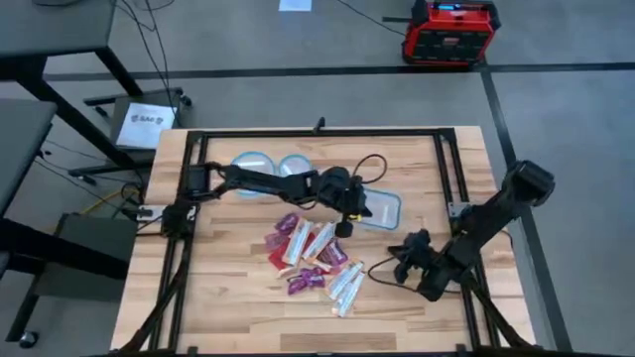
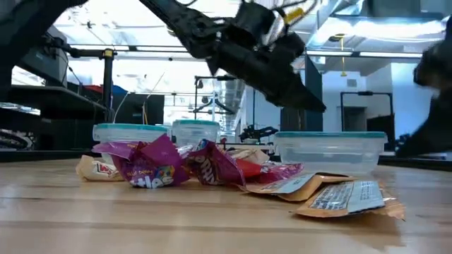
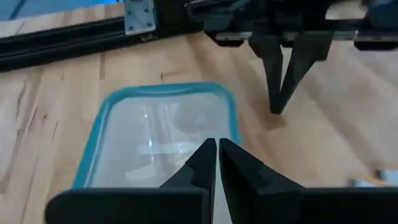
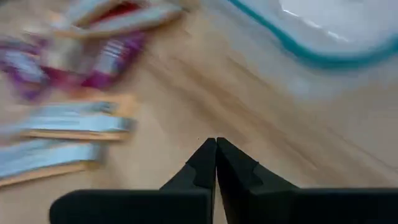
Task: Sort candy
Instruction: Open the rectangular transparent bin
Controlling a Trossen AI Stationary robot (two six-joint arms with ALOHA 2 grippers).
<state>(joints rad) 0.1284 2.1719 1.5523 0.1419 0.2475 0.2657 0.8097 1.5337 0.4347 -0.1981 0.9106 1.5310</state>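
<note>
Candy (image 1: 310,256) heaped mid-table; both grippers closed, empty.

High: left gripper (image 1: 345,230) above heap's far edge, beside rectangular tub (image 1: 381,207); right gripper (image 1: 400,266) just right of heap; two round tubs (image 1: 252,163) further back. Low: purple and red packets in front, pale wrappers (image 2: 344,196) to right, tubs behind. Left wrist: fingers (image 3: 205,163) pressed together over tub (image 3: 99,129). Right wrist: fingers (image 4: 204,163) together above bare wood, candy (image 4: 68,118) near, blurred.

left gripper (image 3: 217,163): closed, arm outstretched | right gripper (image 4: 216,160): closed, arm low
</note>
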